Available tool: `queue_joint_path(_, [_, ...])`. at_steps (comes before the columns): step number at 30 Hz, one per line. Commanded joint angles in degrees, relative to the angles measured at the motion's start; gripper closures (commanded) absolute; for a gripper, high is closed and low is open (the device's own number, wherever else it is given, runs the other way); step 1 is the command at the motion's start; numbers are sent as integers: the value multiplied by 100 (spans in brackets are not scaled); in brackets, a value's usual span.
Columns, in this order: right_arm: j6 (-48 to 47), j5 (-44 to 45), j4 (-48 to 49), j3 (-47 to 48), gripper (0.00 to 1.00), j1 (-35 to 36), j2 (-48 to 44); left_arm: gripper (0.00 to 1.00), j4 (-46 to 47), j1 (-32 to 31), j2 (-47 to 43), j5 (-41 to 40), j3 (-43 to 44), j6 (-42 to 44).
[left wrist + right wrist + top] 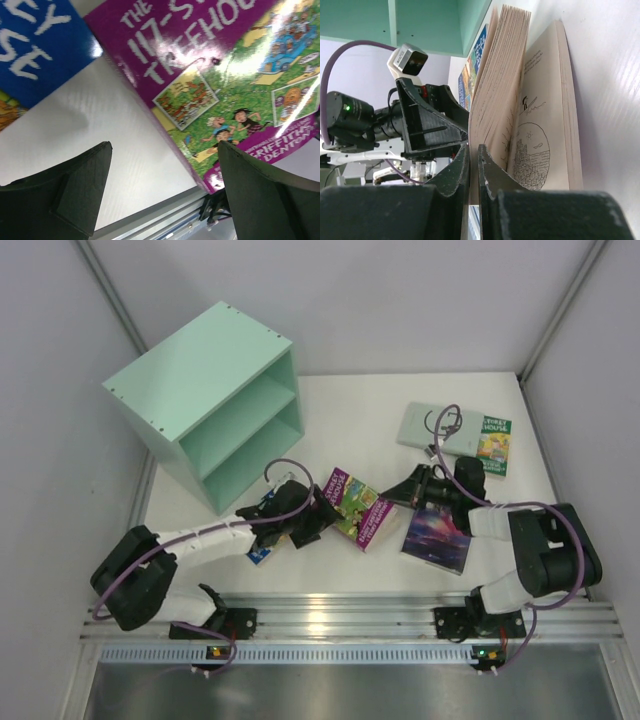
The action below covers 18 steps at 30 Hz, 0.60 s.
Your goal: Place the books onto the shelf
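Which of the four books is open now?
The magenta-green paperback in the middle: its pages fan apart where the right hand pinches it. The dark galaxy-like book and the green book lie shut.

What I see on the tabletop
Mint shelf upper left; magenta-green book centre, blue-yellow book lower left, galaxy book right, green book upper right.

Between your left tool's spread fingers, bare worktop is showing. The magenta-green book is lying just ahead, reaching under the right-hand finger, and the blue book is lying ahead-left. Beyond the magenta-green book, the right tool is sitting pinched together, facing you.
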Motion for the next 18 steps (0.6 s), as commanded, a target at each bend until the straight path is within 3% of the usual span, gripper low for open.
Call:
queue_joint_path(1, [359, -204, 909, -62, 100, -91, 7, 8, 954, -198, 249, -524, -8, -647])
queue_joint_path(5, [587, -221, 1217, -185, 100, -91, 42, 8, 1270, -409, 672, -664, -34, -1085])
queue_joint_path(11, [614, -283, 1305, -343, 100, -117, 112, 12, 2858, -936, 708, -1489, -884, -1990])
queue_joint_path(13, [632, -309, 1375, -440, 100, -126, 121, 16, 3866, -1059, 752, -1700, -1141, -2054])
queue_joint_path(18, [886, -344, 1796, -633, 100, -161, 340, 25, 4565, -1235, 998, -2184, -1343, -2036])
